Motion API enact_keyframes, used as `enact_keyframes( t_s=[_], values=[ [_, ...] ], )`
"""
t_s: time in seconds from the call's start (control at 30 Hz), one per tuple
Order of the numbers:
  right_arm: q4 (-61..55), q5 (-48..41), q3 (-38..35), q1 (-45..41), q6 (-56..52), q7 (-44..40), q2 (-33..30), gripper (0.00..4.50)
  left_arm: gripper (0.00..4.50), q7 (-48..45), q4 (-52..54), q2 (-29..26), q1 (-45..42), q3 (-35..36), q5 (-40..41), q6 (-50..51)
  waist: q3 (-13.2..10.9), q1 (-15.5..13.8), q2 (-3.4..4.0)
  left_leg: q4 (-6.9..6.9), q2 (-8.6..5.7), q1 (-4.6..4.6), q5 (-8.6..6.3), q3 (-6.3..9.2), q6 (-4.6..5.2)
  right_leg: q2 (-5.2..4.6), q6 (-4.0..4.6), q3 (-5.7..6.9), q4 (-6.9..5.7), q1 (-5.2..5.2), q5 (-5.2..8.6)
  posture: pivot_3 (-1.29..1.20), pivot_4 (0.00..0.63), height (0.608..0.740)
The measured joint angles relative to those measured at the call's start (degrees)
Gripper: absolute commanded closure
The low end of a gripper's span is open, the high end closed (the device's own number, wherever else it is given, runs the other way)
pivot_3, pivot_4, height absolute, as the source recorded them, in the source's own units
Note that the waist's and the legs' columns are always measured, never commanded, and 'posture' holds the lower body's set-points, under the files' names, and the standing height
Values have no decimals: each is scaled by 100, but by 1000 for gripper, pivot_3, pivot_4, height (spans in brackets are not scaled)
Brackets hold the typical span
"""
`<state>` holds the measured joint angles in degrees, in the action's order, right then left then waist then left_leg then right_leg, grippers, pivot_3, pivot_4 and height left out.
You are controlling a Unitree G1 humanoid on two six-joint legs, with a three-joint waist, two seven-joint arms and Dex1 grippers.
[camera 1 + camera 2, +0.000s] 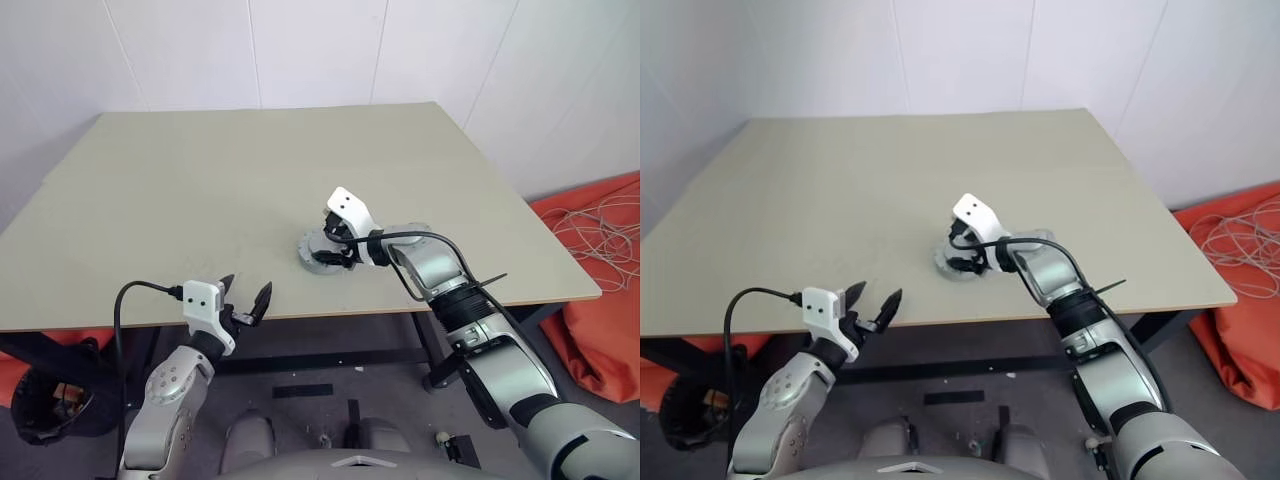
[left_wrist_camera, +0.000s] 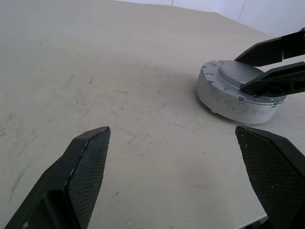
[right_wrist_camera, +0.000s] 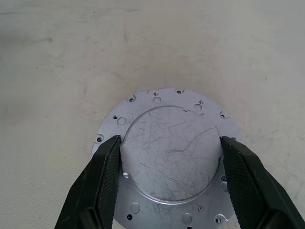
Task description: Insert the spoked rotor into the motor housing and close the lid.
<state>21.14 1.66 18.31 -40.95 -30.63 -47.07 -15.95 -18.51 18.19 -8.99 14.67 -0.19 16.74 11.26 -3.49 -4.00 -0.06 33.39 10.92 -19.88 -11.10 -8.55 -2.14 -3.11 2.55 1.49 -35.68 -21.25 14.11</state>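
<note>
The motor housing [image 1: 322,252] sits on the table [image 1: 200,190] w/ its lid [image 3: 171,160] already on top: the wrist view shows a scratched silver disc w/ a raised round centre and a flange of small holes, no copper windings or rotor visible, so prob. the rotor is inside and the lid is seated or nearly so. Can't tell if it's pressed fully home. Housing lies toward the table's near edge, a bit right of centre. The right gripper [image 3: 169,157] is angled down over the housing from its right side, fingers [image 3: 107,181] straddling the raised centre of the lid, one each side, close to or just touching the rim of that boss; whether they actually pinch it isn't clear. Jaws stand spread about as wide as the boss, so judged as a wide grip or a guiding hold to centre/press the lid, not a loose hover. The left gripper [image 1: 247,300] hangs level at the near table edge, well left of the housing, jaws wide apart and holding nothing, prob. parked clear so it doesn't crowd the right arm, yet facing the housing so it could brace it if needed. Risk: the lid tilting if it's pushed off-centre.
</note>
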Motion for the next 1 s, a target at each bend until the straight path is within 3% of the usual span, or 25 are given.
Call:
enact_keyframes(
  t_s=[0.23, 0.37, 0.5, 0.83, 1.0],
  values=[
    [-222, 53, 94, -28, -296, -13, -34, 1334, 0, -8, -2, -41, -30, -25, -26, -4, 0, -3, 0, -1, 0, -2, 0, 0, 0, 0, 1, 0, 4, -4, 0, 0, 0, 740],
    [-293, 66, 104, -26, -400, 19, -29, 1334, 0, -249, -99, -256, -458, -10, 33, 22, 0, -4, 0, -3, -1, 2, 0, 0, 0, 0, 1, 0, 1, -1, 0, 0, 0, 740],
    [-340, 72, 124, -23, -488, 101, 13, 1334, 942, -798, -748, -703, -1523, 131, 232, 68, 0, -9, 2, -3, -4, 11, 4, 0, -7, 1, 2, -1, -6, -2, -1, 0, 0, 740],
    [-512, 50, 133, 41, -620, 204, 66, 1334, 4373, -2077, -3441, -1156, -3452, 36, -53, -480, 2, -5, 1, -5, -4, 8, 17, 0, -28, 1, 5, -3, -4, -8, -3, 0, 0, 740],
    [-575, 48, 133, 72, -664, 240, 78, 1334, 4471, -2738, -4628, -1171, -4240, -91, -239, -914, 2, -11, 1, -8, -3, 11, 18, 1, -30, 0, 5, -3, -4, -6, -3, 0, 0, 740]
  ],
)
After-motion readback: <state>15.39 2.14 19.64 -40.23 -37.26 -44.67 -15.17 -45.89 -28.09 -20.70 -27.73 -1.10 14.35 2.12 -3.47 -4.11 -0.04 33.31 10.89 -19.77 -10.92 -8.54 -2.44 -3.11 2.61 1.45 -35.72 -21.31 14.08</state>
